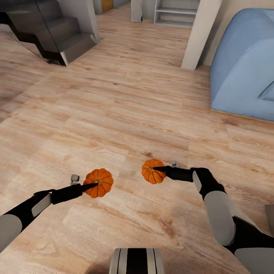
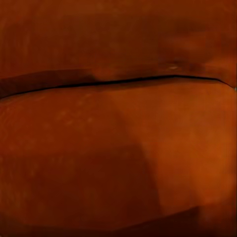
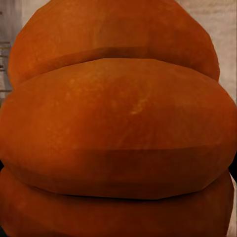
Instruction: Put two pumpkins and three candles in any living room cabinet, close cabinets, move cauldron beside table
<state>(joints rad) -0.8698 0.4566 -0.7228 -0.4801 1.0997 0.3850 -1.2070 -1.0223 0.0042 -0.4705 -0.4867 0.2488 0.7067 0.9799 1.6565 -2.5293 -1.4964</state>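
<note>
— Where are the pumpkins?

— One per arm, carried above the wood floor (image 1: 125,114). My left fingers (image 1: 90,186) pinch the left pumpkin (image 1: 99,183); my right fingers (image 1: 160,169) pinch the right pumpkin (image 1: 152,172).

— Why held out front, apart?

— My guess: so they don't knock together in transit. White shelves far ahead, plus a blue sofa (image 1: 243,64) and stairs (image 1: 49,26).

Both my pumpkins (image 1: 99,183) (image 1: 152,172) are bright orange, ribbed. The floor (image 1: 125,106) is pale wood-grain. The sofa (image 1: 243,64) far right is blue.
</note>
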